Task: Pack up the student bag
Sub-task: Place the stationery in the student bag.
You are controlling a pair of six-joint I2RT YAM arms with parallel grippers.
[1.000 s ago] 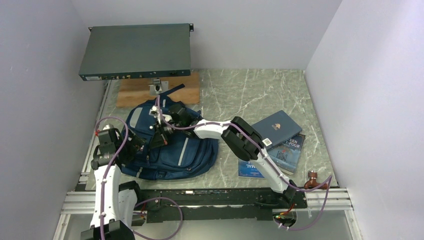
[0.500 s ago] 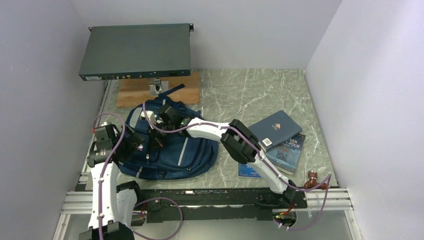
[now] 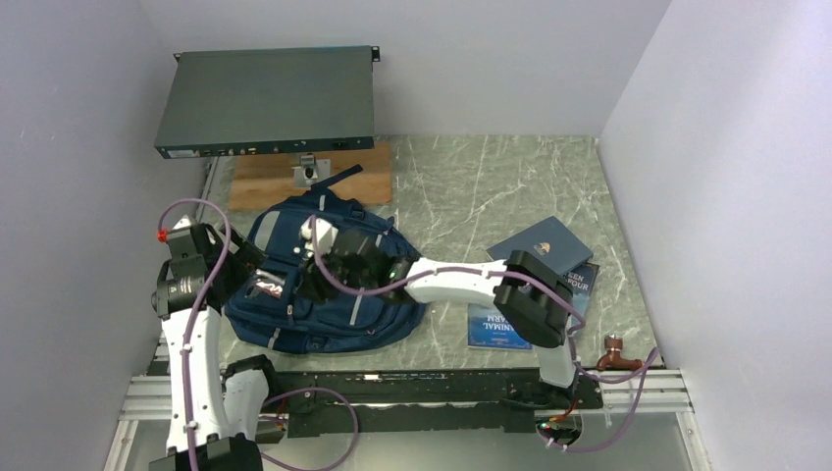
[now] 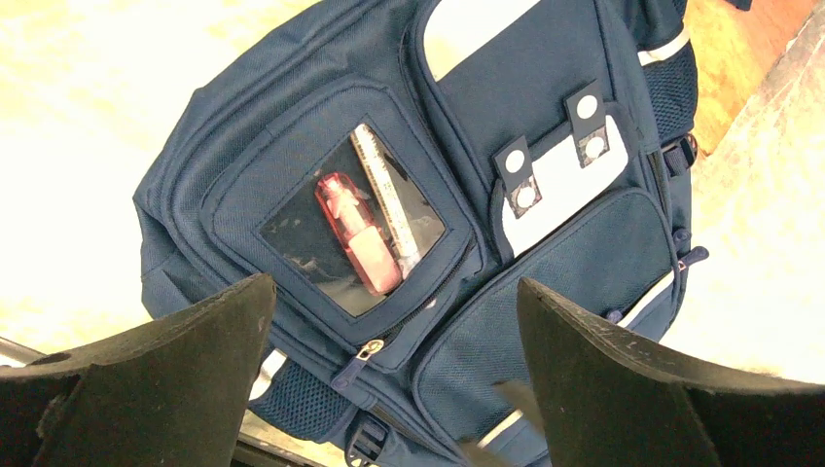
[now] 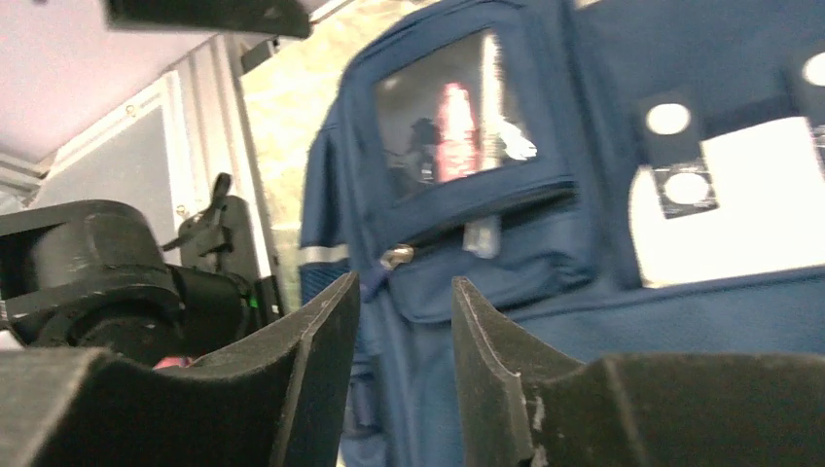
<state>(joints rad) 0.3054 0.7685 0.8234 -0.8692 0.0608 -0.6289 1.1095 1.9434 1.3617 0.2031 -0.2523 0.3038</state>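
The student bag (image 3: 343,294) lies flat on the marble table, front up, navy with a white-grey patch (image 4: 559,185). Its clear window pocket (image 4: 355,229) holds a pink item (image 4: 358,233) and a white stick. The pocket's zipper pull (image 4: 368,348) sits below the window. My left gripper (image 3: 243,267) hovers at the bag's left side, open wide with nothing between its fingers (image 4: 394,284). My right gripper (image 3: 308,283) reaches across the bag's front. In the right wrist view it stands partly open (image 5: 406,280), just short of the zipper pull (image 5: 394,258), holding nothing.
Three books lie to the right of the bag: a dark blue one (image 3: 542,250) on another (image 3: 567,294), and one (image 3: 495,329) under the right arm. A copper-coloured fitting (image 3: 615,351) sits near the front right. A dark flat device (image 3: 267,98) stands on a wooden board (image 3: 260,182) behind.
My right gripper has opened and moved slightly to the right over the bag's front. The left arm has drawn back to the left. The bag now lies flatter.
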